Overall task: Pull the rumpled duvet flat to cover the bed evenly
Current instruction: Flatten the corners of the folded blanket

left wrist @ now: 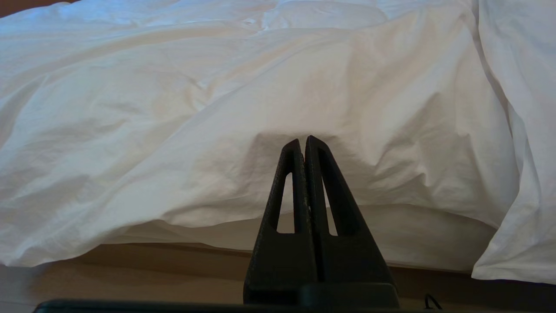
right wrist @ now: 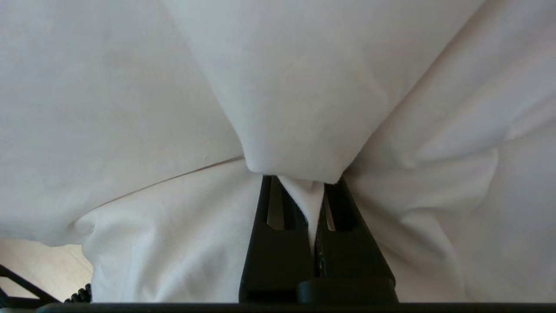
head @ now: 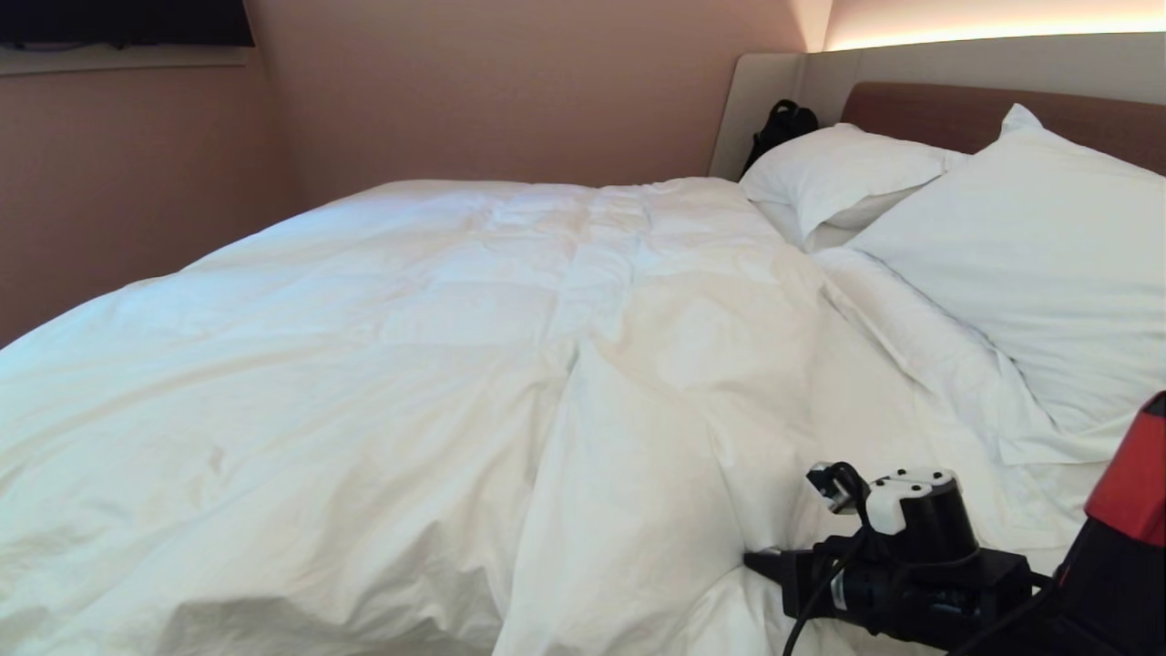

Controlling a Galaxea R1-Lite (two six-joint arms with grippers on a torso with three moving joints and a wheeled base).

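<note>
Between right pincer (right wrist: 313, 191) fingers, duvet (head: 410, 346) fold.

Open reach over duvet (head: 410, 346) across frame left and centre; no objects on it. Upper right blocked by two pillows (head: 1020, 255) and black bag (head: 782, 123) at headboard. Lower right taken by right gripper (right wrist: 316, 191), clamped on duvet fold.

Right end effector (right wrist: 313, 204) clamped — left end effector (left wrist: 303, 145) apparently idle, closed.
</note>
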